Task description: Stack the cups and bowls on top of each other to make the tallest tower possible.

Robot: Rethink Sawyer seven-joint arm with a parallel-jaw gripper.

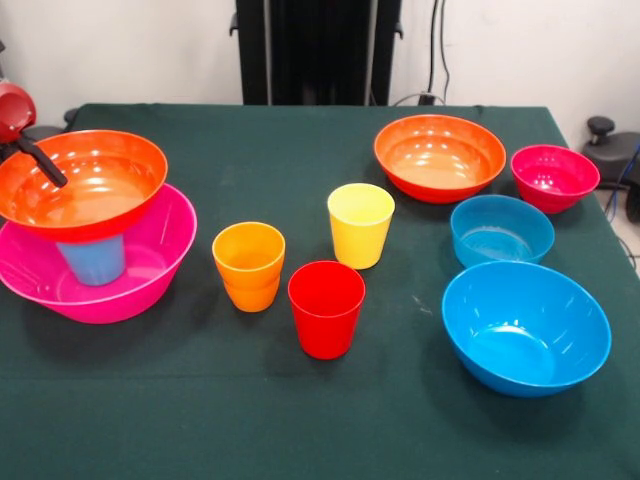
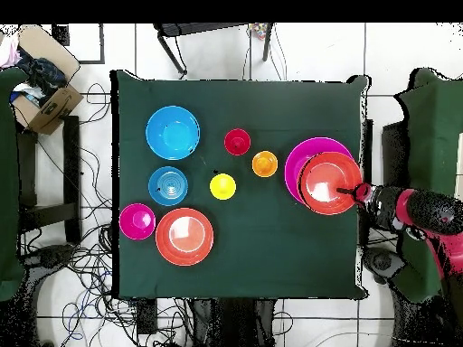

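The gripper [image 1: 45,170] reaches in at the worktop's [image 1: 300,420] left edge in the front view, its dark fingers open at the near rim of an orange-red bowl [image 1: 85,185]. That bowl sits tilted on top of an upright light blue cup [image 1: 92,260], which stands inside the large pink bowl [image 1: 110,270]; together these three form the tower so far. The arm [image 2: 411,210] shows red and black in the overhead view, coming across the worktop's edge beside the tower.

Near the middle of the worktop stand three upright cups: an orange cup [image 1: 249,265], a yellow cup [image 1: 360,224] and a red cup [image 1: 326,308], close to one another but apart. The orange one shows a faint line round its body and may be two cups nested, though the view does not settle that.

Toward the opposite edge lie four more bowls, all upright. A second orange-red bowl [image 1: 440,157] sits near the far corner, with a small magenta bowl [image 1: 554,177] just beside it. In front of them is a small blue bowl [image 1: 501,230], and nearest the front edge the large blue bowl [image 1: 526,327], close to the small one.
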